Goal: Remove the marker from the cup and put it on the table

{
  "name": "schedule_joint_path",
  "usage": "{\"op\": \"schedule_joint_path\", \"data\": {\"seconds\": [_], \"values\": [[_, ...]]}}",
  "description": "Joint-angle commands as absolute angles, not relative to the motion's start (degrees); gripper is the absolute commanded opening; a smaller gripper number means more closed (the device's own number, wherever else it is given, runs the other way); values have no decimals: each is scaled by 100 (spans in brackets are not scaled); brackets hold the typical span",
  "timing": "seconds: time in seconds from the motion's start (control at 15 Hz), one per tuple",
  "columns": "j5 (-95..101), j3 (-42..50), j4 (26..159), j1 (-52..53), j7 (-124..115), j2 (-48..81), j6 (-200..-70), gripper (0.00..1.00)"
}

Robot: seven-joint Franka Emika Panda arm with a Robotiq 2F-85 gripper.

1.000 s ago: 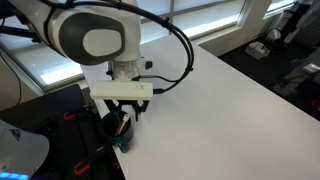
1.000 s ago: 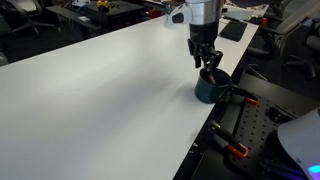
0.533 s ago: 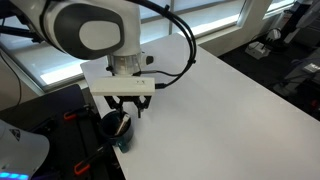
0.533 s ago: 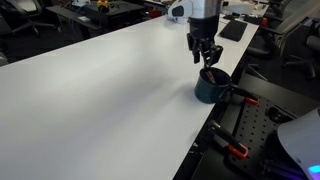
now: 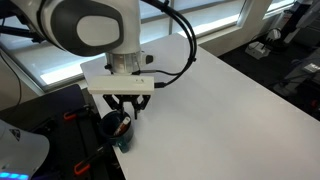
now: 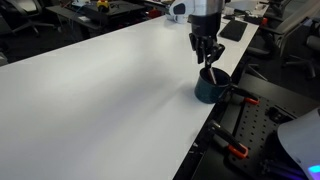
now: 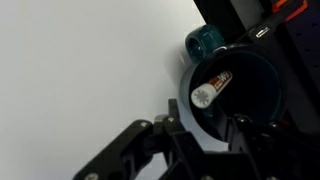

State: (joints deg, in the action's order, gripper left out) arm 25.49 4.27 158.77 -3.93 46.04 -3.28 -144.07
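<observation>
The dark teal cup (image 5: pixel 120 132) stands near the table's edge in both exterior views (image 6: pixel 211 86). The marker (image 7: pixel 211 88) leans inside it. In the wrist view I see its pale round end and red label. Its orange part shows in the cup in an exterior view (image 5: pixel 123 127). My gripper (image 5: pixel 127 112) hangs just above the cup's mouth, also seen in an exterior view (image 6: pixel 208 62). Its fingers (image 7: pixel 207 128) are apart and straddle the near rim of the cup (image 7: pixel 262 95). Nothing sits between them. The marker's end lies just beyond the fingertips.
The white table (image 6: pixel 100 90) stretches wide away from the cup. Black clamps and rails with orange parts (image 6: pixel 238 125) sit just off the table edge by the cup. The cup's teal handle shows at its side in the wrist view.
My gripper has risen slightly above the cup. The cup has not moved, but the marker has shifted a little inside it.
</observation>
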Motion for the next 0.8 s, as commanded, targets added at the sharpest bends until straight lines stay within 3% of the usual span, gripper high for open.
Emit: {"op": "schedule_joint_path", "data": {"seconds": [0.0, 0.13, 0.27, 0.4, 0.47, 0.67, 0.73], "values": [[2581, 433, 15928, -393, 4720, -519, -14122, 53], [2613, 449, 15927, -410, 4760, -501, -14058, 58], [2638, 445, 15920, -410, 4740, -477, -13981, 53], [2657, 442, 15913, -408, 4743, -444, -13927, 40], [2649, 441, 15909, -401, 4805, -415, -13958, 66], [2665, 423, 15889, -386, 4924, -364, -13948, 76], [2665, 421, 15889, -384, 4958, -359, -13942, 41]]}}
